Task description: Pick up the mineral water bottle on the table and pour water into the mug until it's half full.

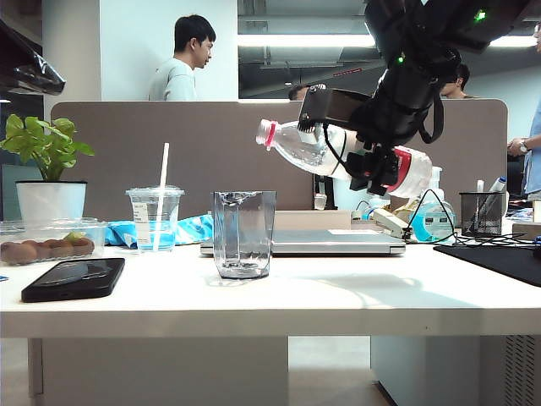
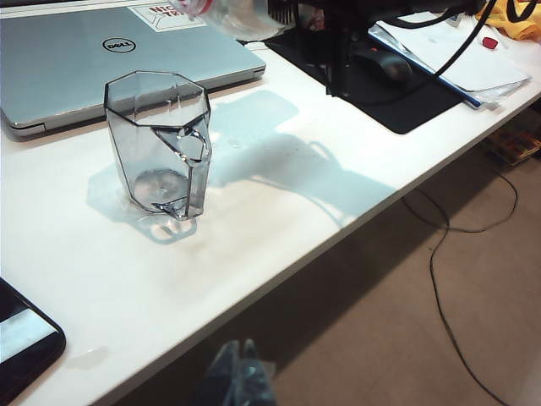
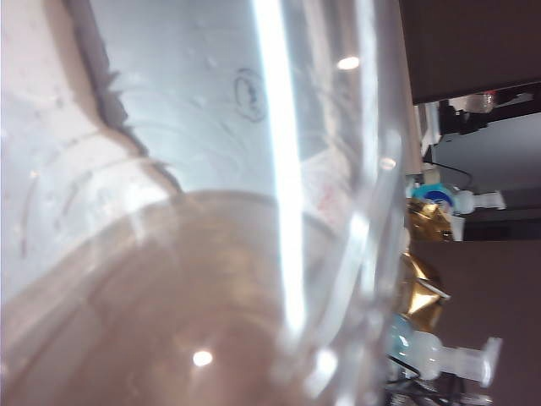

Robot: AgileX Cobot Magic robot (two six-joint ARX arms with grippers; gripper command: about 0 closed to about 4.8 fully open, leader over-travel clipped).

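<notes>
The mug (image 1: 243,233), a clear grey-tinted faceted tumbler, stands upright at the middle of the white table (image 1: 338,296). My right gripper (image 1: 373,166) is shut on the mineral water bottle (image 1: 308,150), gripping the labelled body. The bottle hangs tipped almost level, above and to the right of the mug, its red-ringed neck pointing left. No stream shows. In the right wrist view the bottle (image 3: 211,211) fills the frame and hides the fingers. The left wrist view shows the mug (image 2: 161,144) and the bottle neck (image 2: 226,12). My left gripper (image 2: 242,355) hovers shut beyond the table's front edge.
A closed silver laptop (image 1: 338,243) lies just behind the mug. A black phone (image 1: 74,277), a lidded cup with a straw (image 1: 155,217), a fruit container (image 1: 51,241) and a potted plant (image 1: 51,199) stand left. A pump bottle (image 1: 433,216), mesh pen holder (image 1: 482,211) and black mat (image 1: 499,258) are right.
</notes>
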